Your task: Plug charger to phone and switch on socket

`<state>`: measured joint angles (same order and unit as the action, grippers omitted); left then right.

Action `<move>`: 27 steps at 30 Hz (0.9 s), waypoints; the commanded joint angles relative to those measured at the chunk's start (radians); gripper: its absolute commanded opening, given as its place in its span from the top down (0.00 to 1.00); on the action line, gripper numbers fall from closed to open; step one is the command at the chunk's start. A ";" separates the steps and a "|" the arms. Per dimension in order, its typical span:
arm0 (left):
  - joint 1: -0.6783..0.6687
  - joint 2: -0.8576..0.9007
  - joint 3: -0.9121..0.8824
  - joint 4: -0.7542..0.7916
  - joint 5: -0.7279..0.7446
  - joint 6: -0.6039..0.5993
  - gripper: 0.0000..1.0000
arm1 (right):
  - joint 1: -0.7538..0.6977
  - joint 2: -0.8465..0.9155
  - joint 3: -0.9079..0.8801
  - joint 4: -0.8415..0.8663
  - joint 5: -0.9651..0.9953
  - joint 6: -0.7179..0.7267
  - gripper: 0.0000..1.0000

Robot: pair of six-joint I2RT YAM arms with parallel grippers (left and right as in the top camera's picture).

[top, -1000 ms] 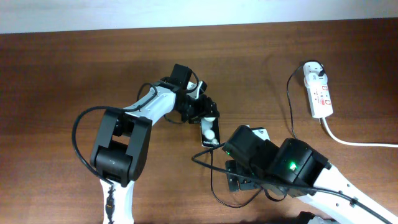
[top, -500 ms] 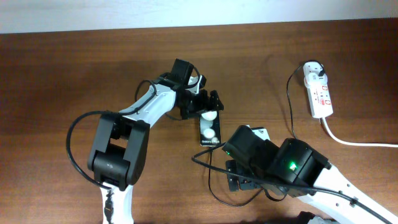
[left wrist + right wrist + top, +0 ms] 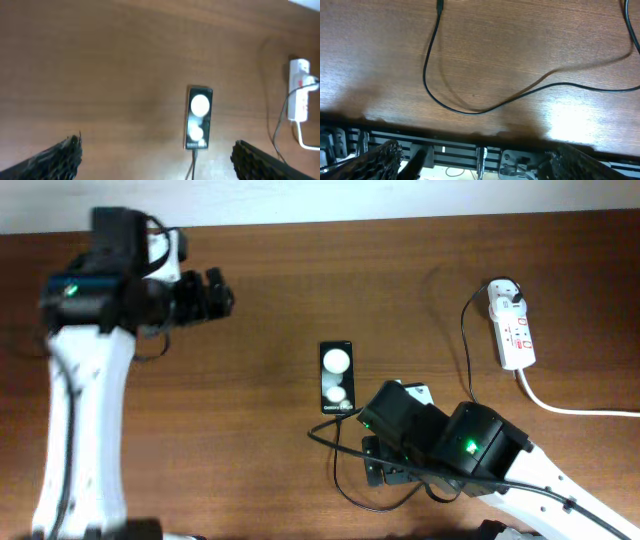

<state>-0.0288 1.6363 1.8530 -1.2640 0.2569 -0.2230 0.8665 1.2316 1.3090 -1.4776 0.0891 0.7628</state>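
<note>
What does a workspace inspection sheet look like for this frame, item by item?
Surface: brown wooden table, no spills seen.
Job's things: phone lies flat mid-table; charger tip meets its lower edge, seating unclear; socket at the right side, switch state unreadable.
Clutter: nothing seen.
End effectors: left end effector open, raised to the left of the phone; right end effector open, near the table's front edge.
Cables: charger loops loosely across the table; thick white cord runs off to the right.
Surroundings: pale wall beyond the table.
</note>
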 commanded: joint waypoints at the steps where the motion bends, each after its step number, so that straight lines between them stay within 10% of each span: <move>1: 0.013 -0.158 0.010 -0.151 -0.119 0.019 0.01 | -0.004 -0.008 0.014 0.000 0.013 0.002 0.01; 5: 0.012 -0.266 0.009 -0.421 -0.150 0.019 0.01 | -0.004 -0.008 0.014 0.000 0.013 0.002 0.01; 12: 0.012 -0.426 0.009 -0.424 -0.150 0.019 0.01 | -0.004 -0.008 0.014 0.000 0.013 0.002 0.01; 22: 0.012 -1.251 0.012 -0.424 -0.150 0.019 0.01 | -0.004 -0.008 0.014 0.024 0.013 0.002 0.01; 27: 0.012 -1.364 0.172 -0.424 -0.150 0.019 0.01 | -0.004 -0.008 0.014 0.077 0.013 0.002 0.01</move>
<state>-0.0200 0.2699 1.9614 -1.6913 0.1150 -0.2195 0.8665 1.2316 1.3113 -1.4239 0.0891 0.7635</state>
